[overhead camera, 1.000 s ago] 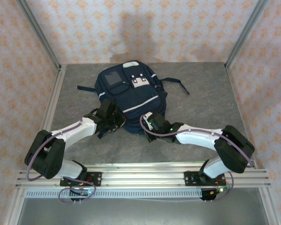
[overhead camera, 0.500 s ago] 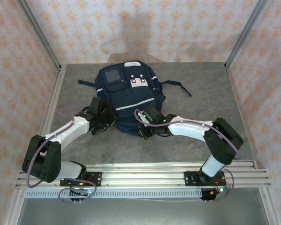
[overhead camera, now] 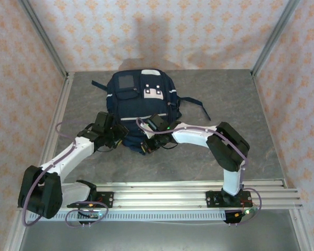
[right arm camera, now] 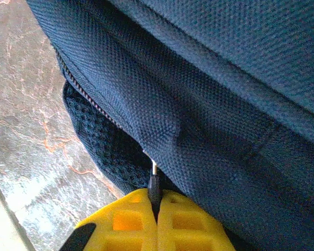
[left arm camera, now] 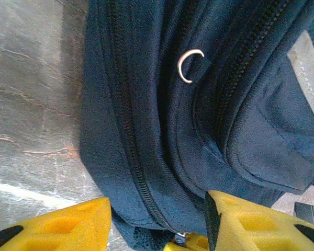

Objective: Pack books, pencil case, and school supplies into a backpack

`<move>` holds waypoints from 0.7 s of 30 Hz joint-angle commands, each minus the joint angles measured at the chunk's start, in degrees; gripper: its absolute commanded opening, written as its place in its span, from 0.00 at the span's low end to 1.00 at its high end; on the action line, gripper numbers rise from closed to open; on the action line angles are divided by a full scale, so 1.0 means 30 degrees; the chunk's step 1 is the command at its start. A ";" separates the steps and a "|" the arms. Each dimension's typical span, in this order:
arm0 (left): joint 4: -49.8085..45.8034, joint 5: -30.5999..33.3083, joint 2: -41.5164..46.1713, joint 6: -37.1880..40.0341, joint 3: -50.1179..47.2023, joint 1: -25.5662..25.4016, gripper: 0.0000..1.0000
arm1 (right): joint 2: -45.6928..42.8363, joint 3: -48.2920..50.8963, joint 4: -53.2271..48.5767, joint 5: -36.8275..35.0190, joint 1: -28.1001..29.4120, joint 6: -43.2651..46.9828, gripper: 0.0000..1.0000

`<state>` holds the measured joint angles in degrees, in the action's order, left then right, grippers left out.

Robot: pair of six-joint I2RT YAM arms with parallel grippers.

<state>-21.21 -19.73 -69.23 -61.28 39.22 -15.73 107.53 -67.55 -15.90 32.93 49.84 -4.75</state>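
Two grippers work at the near end of the backpack [overhead camera: 141, 99], which lies on the table [overhead camera: 225, 94] with its front pockets facing up. The right gripper [right arm camera: 157, 222] is pinched tight on the small metal zip pull [right arm camera: 153, 175], at the point where the zip track [right arm camera: 78, 86] curves round the bag's bottom corner above the mesh lining [right arm camera: 102, 151]. The left gripper [left arm camera: 157, 230] has its yellow fingers [left arm camera: 68, 225] wide apart, one on each side of the bag's lower edge (whether either pad presses the fabric cannot be told), so it grips nothing firmly.

The step in hand looks like running the zip along the main compartment, though which way it should travel cannot be read from here. To do it well, the left gripper would best close on the fabric just beside the slider and brace it, since a soft bag will otherwise drag along with the pull. The right gripper should draw along the line of the track, not away from it, and go slowly round the corner, where sliders tend to bind and loose mesh could catch. The thin tab may also slip from the pads if tugged sideways.
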 commanded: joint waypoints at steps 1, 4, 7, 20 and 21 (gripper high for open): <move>0.1017 0.0084 -0.0939 -0.0688 0.0454 -0.0580 0.50 | 0.0447 -0.0076 0.0282 0.0092 0.0267 -0.0293 0.00; 0.1152 0.0431 -0.2066 -0.0731 0.1176 -0.1418 0.48 | 0.0095 0.0288 0.0506 -0.0449 0.0285 -0.0454 0.00; 0.1064 0.0776 -0.3044 -0.0716 0.1489 -0.2010 0.45 | -0.0440 0.0777 0.0693 -0.1088 0.0274 -0.0510 0.00; -0.1435 0.3494 -0.3687 0.1800 0.1405 -0.1355 0.11 | -0.3124 0.3857 0.0117 -0.4581 -0.0780 -0.0504 0.00; -0.1505 0.3484 -0.3593 0.1926 0.1259 -0.1104 0.11 | -0.3356 0.4104 0.0102 -0.4795 -0.0960 -0.0520 0.00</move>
<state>-21.10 -14.94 -80.40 -58.57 43.27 -21.67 99.70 -58.13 -12.12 25.74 49.41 -5.96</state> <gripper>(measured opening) 0.109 0.042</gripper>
